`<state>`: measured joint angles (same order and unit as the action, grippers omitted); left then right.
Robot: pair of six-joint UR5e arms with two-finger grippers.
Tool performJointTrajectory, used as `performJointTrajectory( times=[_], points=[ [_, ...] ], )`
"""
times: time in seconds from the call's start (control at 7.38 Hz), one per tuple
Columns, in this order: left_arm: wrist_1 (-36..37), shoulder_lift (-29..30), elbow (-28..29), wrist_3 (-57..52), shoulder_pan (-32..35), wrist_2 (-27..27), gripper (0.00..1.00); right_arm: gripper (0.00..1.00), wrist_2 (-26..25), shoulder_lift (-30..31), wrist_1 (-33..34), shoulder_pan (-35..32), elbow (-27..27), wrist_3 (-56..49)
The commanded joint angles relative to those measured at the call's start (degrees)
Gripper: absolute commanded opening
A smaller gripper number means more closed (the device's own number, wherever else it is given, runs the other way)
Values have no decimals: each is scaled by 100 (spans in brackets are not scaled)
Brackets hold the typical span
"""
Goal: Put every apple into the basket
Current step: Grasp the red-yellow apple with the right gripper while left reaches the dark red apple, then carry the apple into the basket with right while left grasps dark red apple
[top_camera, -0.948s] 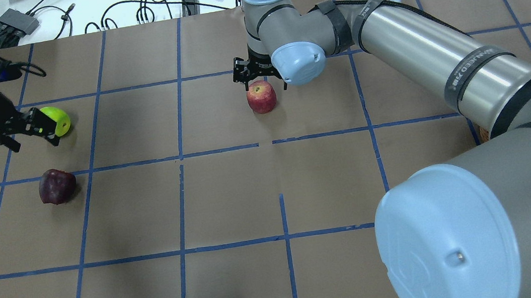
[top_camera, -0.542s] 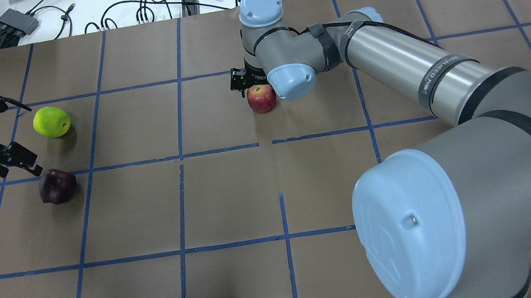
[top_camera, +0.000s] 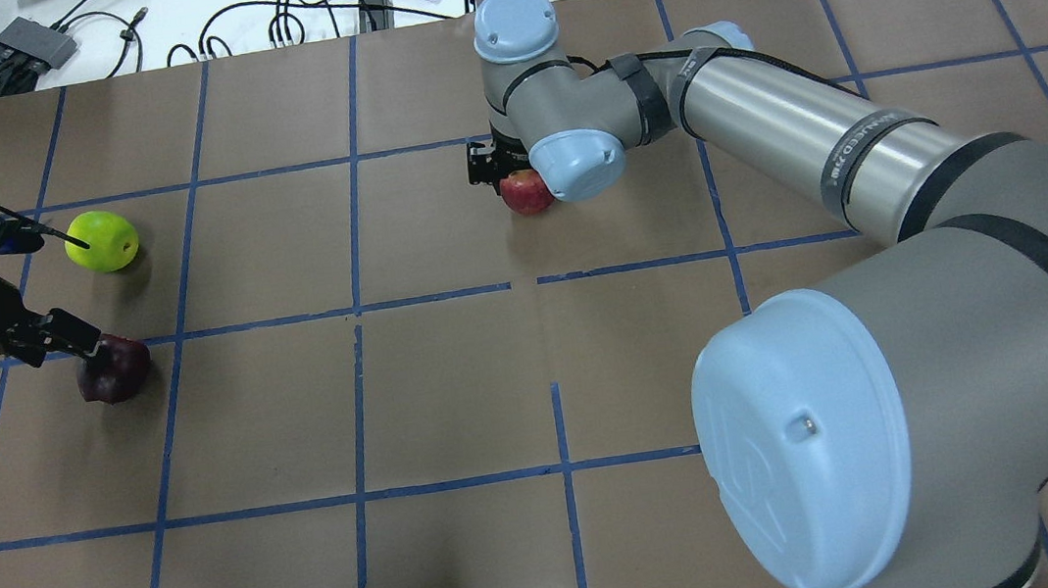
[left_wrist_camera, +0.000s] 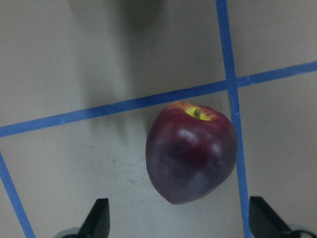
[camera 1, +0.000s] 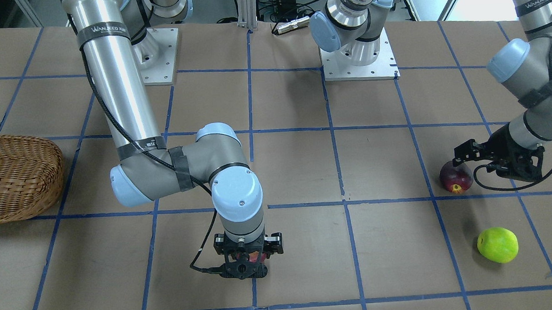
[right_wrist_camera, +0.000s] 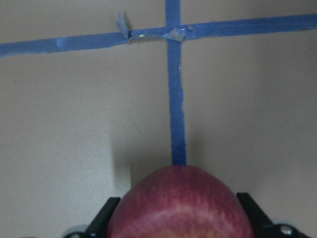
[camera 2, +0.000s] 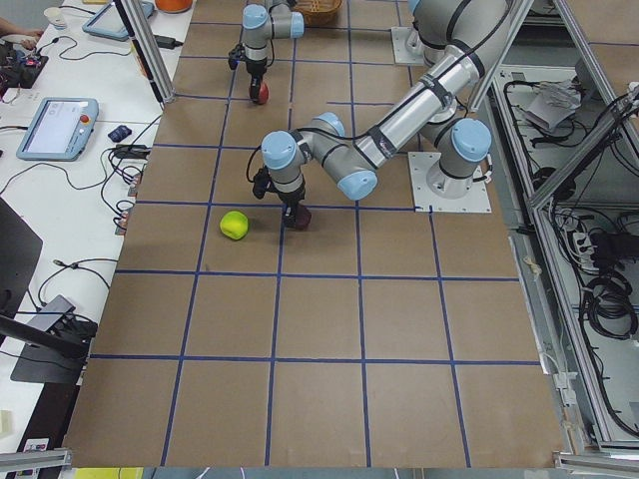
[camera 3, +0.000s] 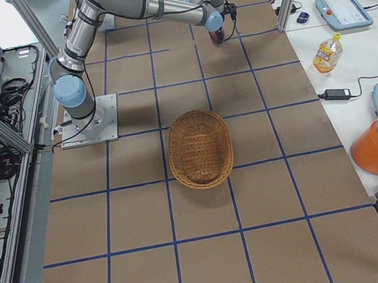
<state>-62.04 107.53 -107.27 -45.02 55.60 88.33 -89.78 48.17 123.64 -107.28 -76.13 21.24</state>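
While a brown paper-covered table [top_camera: 456, 390] gridded with blue tape filled the workspace, a white side bench [camera 2: 70, 210] strewn with black cables [top_camera: 305, 13] ran along its far edge, and an orange bucket [camera 3: 374, 153] stood on that bench. The left gripper [left_wrist_camera: 179, 208] was spread wide, its black fingers [left_wrist_camera: 99, 218] set either side of the dark red round apple [left_wrist_camera: 190, 151]. That fruit lay on the paper between and mostly ahead of the tips, with a gap showing at each side. The lime-green round apple [top_camera: 102, 240] sat near those fingers, outside them and untouched. The right gripper [right_wrist_camera: 177, 210] pointed straight down, its fingers [right_wrist_camera: 106, 218] closed against both flanks of the streaked red round apple [right_wrist_camera: 181, 203], low at the tabletop. The shallow oval basket of woven light-brown wicker [camera 1: 8, 178] stood well apart from both pairs of fingers, with all three apples lying outside it.
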Motion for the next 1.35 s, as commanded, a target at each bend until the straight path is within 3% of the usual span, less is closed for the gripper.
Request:
performJointTrajectory(
  times=[0.0, 0.27, 0.41, 0.54, 0.68, 0.95, 1.08, 1.22],
  points=[
    [708, 136, -521, -24, -5, -202, 100, 21, -32, 804, -873, 774, -129, -547],
    [1089, 224, -620, 2, -14, -254, 100, 26, -101, 1499, -1272, 2230, -749, -2580],
    [1097, 163, -516, 37, -5, -490, 41, 27, -14, 1772, -855, 3221, -1467, -3216],
    [1089, 76, -384, 63, 30, -509, 0, 28, 21, 1984, -163, 4084, -2153, -4406],
    [1010, -21, -313, 420, 108, -527, 0, 30, 117, 2108, 540, 4841, -2665, -5479],
    [748, -310, -383, 1647, 755, -737, 0, 35, 652, 2118, 819, 5943, -2810, -6784],
    [676, -329, -444, 2933, 1456, -1112, 0, 37, 672, 2109, 802, 6173, -2837, -7226],
    [815, -199, -375, 4617, 2298, -1516, 0, 47, 672, 2126, 732, 6428, -2898, -7709]
  ],
)
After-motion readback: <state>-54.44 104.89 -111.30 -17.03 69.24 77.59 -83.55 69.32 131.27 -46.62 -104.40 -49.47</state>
